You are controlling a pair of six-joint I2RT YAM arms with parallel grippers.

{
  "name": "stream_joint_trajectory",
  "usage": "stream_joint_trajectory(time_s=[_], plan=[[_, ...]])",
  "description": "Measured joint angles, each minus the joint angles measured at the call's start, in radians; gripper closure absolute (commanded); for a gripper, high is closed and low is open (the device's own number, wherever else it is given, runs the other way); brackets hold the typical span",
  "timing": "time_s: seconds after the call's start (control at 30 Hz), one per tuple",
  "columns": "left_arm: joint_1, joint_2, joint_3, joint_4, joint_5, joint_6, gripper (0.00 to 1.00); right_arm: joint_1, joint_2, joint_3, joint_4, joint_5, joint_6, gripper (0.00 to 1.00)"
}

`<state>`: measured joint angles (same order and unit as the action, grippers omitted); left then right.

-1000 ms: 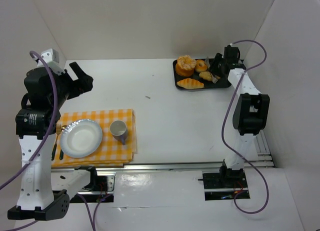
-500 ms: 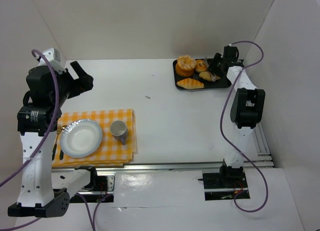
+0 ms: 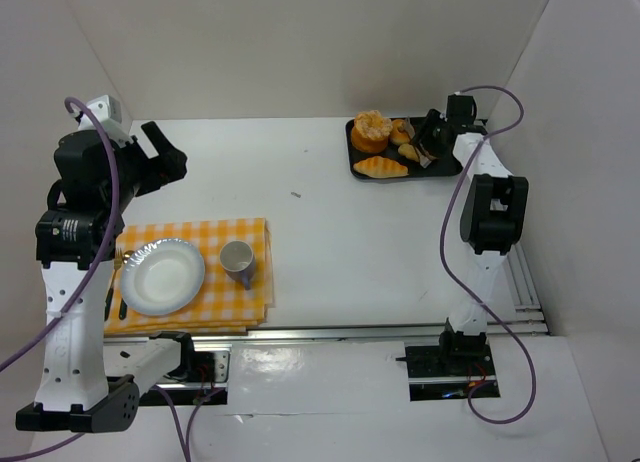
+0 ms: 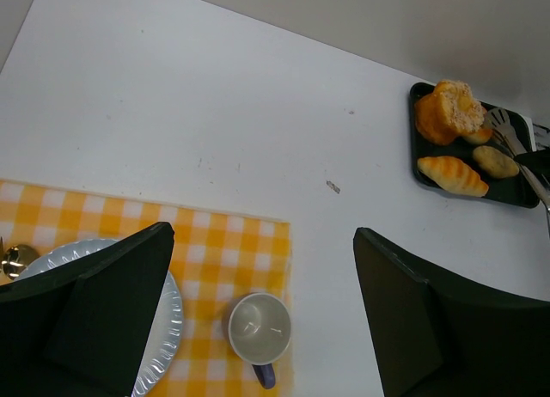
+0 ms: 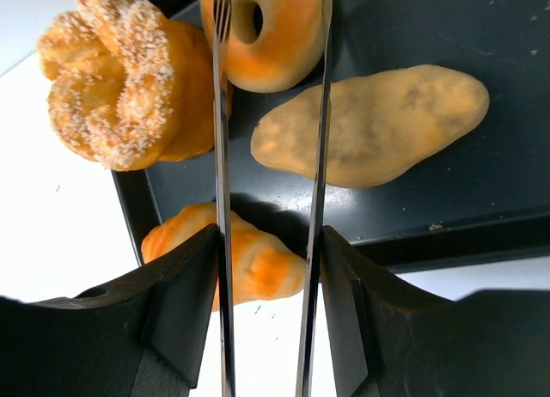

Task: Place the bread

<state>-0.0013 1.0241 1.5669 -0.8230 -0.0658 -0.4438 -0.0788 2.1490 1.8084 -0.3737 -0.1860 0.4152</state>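
Observation:
A black tray (image 3: 440, 168) at the far right holds a sugared bun (image 5: 120, 79), a ring bun (image 5: 275, 32), an oval roll (image 5: 378, 126) and a croissant (image 5: 258, 259). My right gripper (image 5: 268, 242) hovers over the tray (image 5: 481, 36), shut on metal tongs (image 5: 222, 156). The tong blades stand apart, their tips over the ring bun and the oval roll's left end. No bread is between them. My left gripper (image 3: 165, 162) is open and empty, high above the checkered cloth (image 3: 200, 232). On the cloth stand a white plate (image 3: 162, 276) and a cup (image 3: 237, 260).
The left wrist view shows the left gripper (image 4: 264, 234), the cup (image 4: 258, 328), the plate's edge (image 4: 172, 311), the cloth (image 4: 215, 234) and the tray (image 4: 516, 195). Cutlery (image 3: 110, 297) lies left of the plate. White walls enclose the table.
My right gripper has moved down toward the tray with the tongs. The left arm has barely moved.

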Motion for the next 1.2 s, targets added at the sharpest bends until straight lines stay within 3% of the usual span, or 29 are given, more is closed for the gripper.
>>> stream_joint_trajectory(time_s=[0.13, 0.27, 0.47, 0.93, 1.07, 1.2], plan=[[0.000, 0.002, 0.000, 0.000, 0.000, 0.000, 0.01, -0.010, 0.055, 0.043, -0.010, -0.028, 0.000, 0.47], [0.000, 0.002, 0.000, 0.000, 0.000, 0.000, 0.01, -0.018, 0.076, 0.052, -0.014, -0.051, -0.002, 0.58], [0.000, 0.002, 0.000, 0.000, 0.000, 0.000, 0.01, -0.018, 0.047, 0.022, -0.007, -0.055, 0.002, 0.84], [0.000, 0.002, 0.000, 0.000, 0.001, 0.000, 0.01, 0.012, -0.249, -0.036, 0.023, 0.020, 0.008, 0.88], [0.000, 0.002, 0.000, 0.000, 0.006, -0.001, 0.01, 0.133, -0.335, -0.048, 0.030, 0.032, -0.039, 0.88], [0.000, 0.002, 0.000, 0.001, 0.012, -0.002, 0.01, 0.361, -0.359, -0.112, 0.071, -0.010, -0.089, 0.88]])
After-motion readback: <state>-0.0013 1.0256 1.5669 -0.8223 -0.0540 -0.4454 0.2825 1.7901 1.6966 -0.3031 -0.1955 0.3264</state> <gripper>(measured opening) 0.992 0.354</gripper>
